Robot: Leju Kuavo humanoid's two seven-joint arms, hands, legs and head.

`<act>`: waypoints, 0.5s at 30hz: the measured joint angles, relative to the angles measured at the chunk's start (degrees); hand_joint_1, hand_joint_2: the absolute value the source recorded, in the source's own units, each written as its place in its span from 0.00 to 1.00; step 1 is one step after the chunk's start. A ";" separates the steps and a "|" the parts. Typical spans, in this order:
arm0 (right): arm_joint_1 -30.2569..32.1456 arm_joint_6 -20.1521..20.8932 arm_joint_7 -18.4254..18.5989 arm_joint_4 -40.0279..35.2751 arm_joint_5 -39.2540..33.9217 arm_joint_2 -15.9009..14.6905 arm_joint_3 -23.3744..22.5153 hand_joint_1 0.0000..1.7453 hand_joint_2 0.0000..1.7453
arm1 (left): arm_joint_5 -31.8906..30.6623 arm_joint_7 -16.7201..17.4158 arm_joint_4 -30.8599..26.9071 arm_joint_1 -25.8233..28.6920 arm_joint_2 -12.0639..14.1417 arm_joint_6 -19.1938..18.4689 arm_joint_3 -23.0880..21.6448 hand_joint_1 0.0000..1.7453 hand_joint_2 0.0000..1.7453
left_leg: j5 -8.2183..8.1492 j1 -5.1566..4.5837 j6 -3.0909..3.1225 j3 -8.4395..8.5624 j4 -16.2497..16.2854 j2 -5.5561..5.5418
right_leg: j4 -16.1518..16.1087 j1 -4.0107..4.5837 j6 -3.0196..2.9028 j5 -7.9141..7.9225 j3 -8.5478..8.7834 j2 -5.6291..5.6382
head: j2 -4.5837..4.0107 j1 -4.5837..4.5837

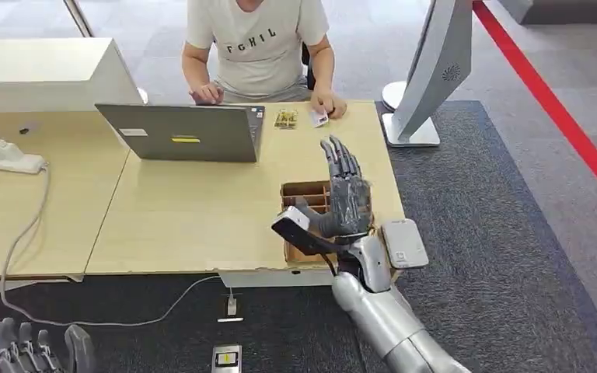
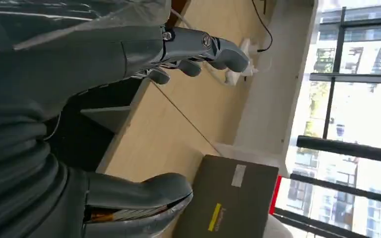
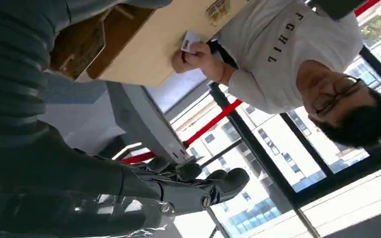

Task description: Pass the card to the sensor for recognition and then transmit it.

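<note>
A white card (image 1: 318, 118) lies on the far edge of the wooden table (image 1: 186, 225), under the fingers of a seated person (image 1: 256, 47); it is also seen in the right wrist view (image 3: 191, 40). My right hand (image 1: 347, 194) is raised over a compartmented wooden box (image 1: 303, 194), its fingers stretched out and apart with nothing in them (image 3: 183, 188). The white card sensor (image 1: 404, 242) lies flat at the table's near right corner, just right of that wrist. Down at the lower left, below the table, hangs my left hand (image 1: 35, 346), fingers apart and empty (image 2: 188, 54).
A grey laptop (image 1: 186, 132) stands open at the table's middle, facing the person. A small patterned packet (image 1: 285, 118) lies beside the card. A white power strip (image 1: 4, 159) with cable is at the left. A tall grey stand (image 1: 427, 78) rises off the table's right end.
</note>
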 joint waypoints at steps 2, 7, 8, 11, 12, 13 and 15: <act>0.81 0.00 1.10 -0.63 2.35 -1.49 -1.51 0.00 1.00 | 0.92 0.00 -0.79 -0.08 -0.20 0.00 0.46 0.00 1.00 | 0.00 0.01 0.00 -0.01 0.00 0.00 | 0.00 0.00 0.00 0.00 0.01 0.00 | 0.00 0.00; 3.22 0.04 4.16 -2.97 4.71 -4.72 -4.52 0.00 1.00 | 5.58 0.00 -3.52 -0.77 0.00 -0.07 2.34 0.00 1.00 | -0.01 0.01 0.01 -0.01 -0.01 0.00 | 0.02 0.01 0.00 0.00 0.01 0.01 | 0.00 -0.02; 3.68 0.11 5.21 -3.65 5.32 -5.33 -4.54 0.00 1.00 | 6.78 0.00 -4.05 -0.84 0.28 -0.29 2.69 0.00 1.00 | -0.02 0.01 0.01 -0.01 0.00 0.00 | 0.02 0.01 0.00 0.00 0.00 0.01 | 0.00 -0.02; 4.58 0.42 7.02 -5.31 6.30 -7.10 -4.85 0.00 1.00 | 8.55 0.00 -5.36 -0.96 0.94 -1.09 4.18 0.00 1.00 | -0.02 0.01 0.01 -0.03 -0.01 0.00 | 0.03 0.01 0.00 -0.01 0.01 0.00 | 0.00 -0.02; 4.80 0.59 7.74 -5.79 6.76 -7.58 -4.89 0.00 1.00 | 8.92 0.00 -5.73 -1.08 1.01 -1.72 4.65 0.00 1.00 | -0.02 0.01 0.01 -0.03 -0.01 0.00 | 0.03 0.01 0.00 -0.01 0.01 0.00 | 0.00 -0.02; 5.04 0.72 8.44 -6.16 7.17 -7.99 -4.89 0.00 1.00 | 9.20 0.00 -5.99 -1.17 1.05 -2.25 5.03 0.00 1.00 | -0.02 0.01 0.01 -0.03 -0.02 0.00 | 0.03 0.01 0.00 -0.01 0.02 0.00 | 0.00 0.00; 5.45 1.22 9.25 -6.64 7.74 -8.63 -4.87 0.00 1.00 | 9.51 0.00 -6.43 -1.31 1.07 -3.21 5.97 0.00 1.00 | -0.02 0.01 0.01 -0.03 -0.01 0.00 | 0.03 0.01 0.00 -0.01 0.02 0.01 | 0.00 0.00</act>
